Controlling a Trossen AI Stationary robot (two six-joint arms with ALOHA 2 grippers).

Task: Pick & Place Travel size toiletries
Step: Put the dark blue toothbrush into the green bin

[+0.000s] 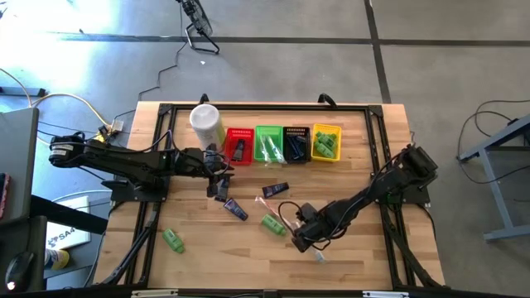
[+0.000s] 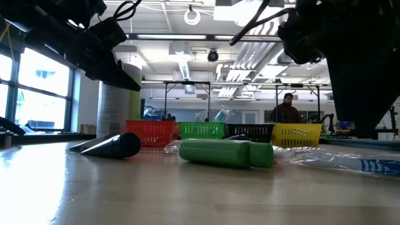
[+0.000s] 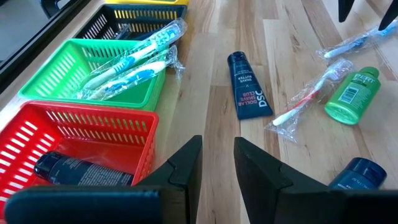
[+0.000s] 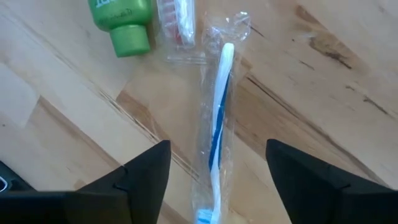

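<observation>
You are looking at the light wooden slatted table [image 1: 348,165] from above. At far left a bright green mini bottle [image 1: 173,240] is lying alone near the front edge. Your left gripper [image 1: 222,184] is hanging just in front of the tall white cylindrical canister [image 1: 205,124] and the red plastic basket [image 1: 239,146]; its fingers are standing narrowly apart, gripping nothing. In the left wrist view a dark navy tube [image 3: 81,171] is lying in the red basket, and wrapped toothbrushes [image 3: 134,59] are lying in the green plastic basket [image 1: 268,143]. The black basket [image 1: 296,142] and yellow basket [image 1: 326,141] are sitting next in the row. Between the arms, a loose navy shave-cream tube [image 1: 276,189] and a second green bottle [image 1: 272,223] are resting on the boards. Your right gripper [image 1: 308,242] is hovering near the front, its fingers spread wide and released on either side of a clear-wrapped blue-and-white toothbrush [image 4: 216,134] lying flat on the table.
</observation>
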